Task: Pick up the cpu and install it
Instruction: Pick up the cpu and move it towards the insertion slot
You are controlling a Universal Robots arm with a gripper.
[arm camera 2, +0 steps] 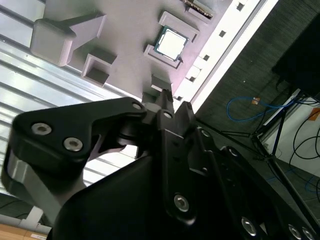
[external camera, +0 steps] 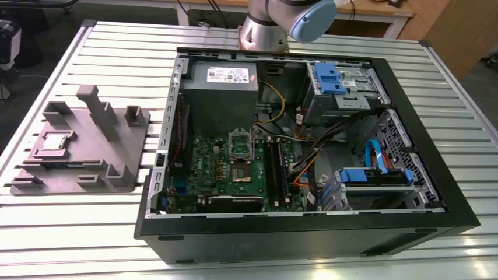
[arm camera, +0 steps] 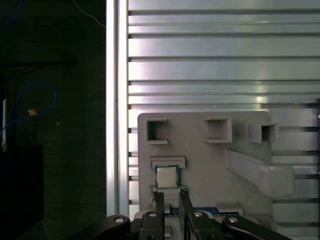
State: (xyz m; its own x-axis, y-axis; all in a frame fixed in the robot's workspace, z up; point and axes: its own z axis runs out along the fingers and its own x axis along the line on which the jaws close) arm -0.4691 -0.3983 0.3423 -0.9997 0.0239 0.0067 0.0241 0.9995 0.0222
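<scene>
Just beyond the open, empty gripper (arm camera: 170, 196), the cpu (arm camera: 166, 176) lies on the grey fixture plate (arm camera: 210, 165).

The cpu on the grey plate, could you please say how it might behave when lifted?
The cpu looks thin, flat and stiff, so it likely won't roll or flex. Its smooth metal top may be slippery. Framed by low fixture plate walls, it probably resists sliding.

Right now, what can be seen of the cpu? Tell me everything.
The cpu is a small, thin square chip with a silvery-grey metal top and a darker greenish rim. It lies flat, top up, in a shallow pocket with raised edges on the grey fixture plate, which sits on the slatted table. Only the plate touches it; the open gripper is clear of it and holds nothing.
</scene>
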